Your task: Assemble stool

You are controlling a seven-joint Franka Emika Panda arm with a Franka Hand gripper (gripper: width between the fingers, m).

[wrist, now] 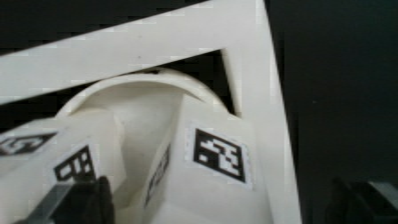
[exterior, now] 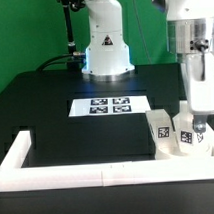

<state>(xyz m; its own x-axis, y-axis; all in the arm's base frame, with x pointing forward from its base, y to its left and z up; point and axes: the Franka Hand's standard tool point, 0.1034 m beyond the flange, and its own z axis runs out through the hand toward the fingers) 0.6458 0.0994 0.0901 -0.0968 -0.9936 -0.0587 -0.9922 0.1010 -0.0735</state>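
The white stool parts [exterior: 174, 136] stand bunched at the exterior view's right, against the corner of the white border wall [exterior: 87, 176]. Black-and-white tags show on their faces, and I cannot tell the seat from the leg blocks there. My gripper [exterior: 199, 126] hangs straight down over the right side of this cluster. In the wrist view a rounded white part [wrist: 151, 130] with a tag on its side fills the space under my gripper [wrist: 214, 208]. Dark fingers [wrist: 68, 203] stand wide apart on either side of the part, open and not pressing on it.
The marker board [exterior: 110, 105] lies flat mid-table. Behind it rises the arm's white base [exterior: 105, 50]. The border wall runs along the front and turns back at both ends; its corner [wrist: 240, 45] frames the stool parts in the wrist view.
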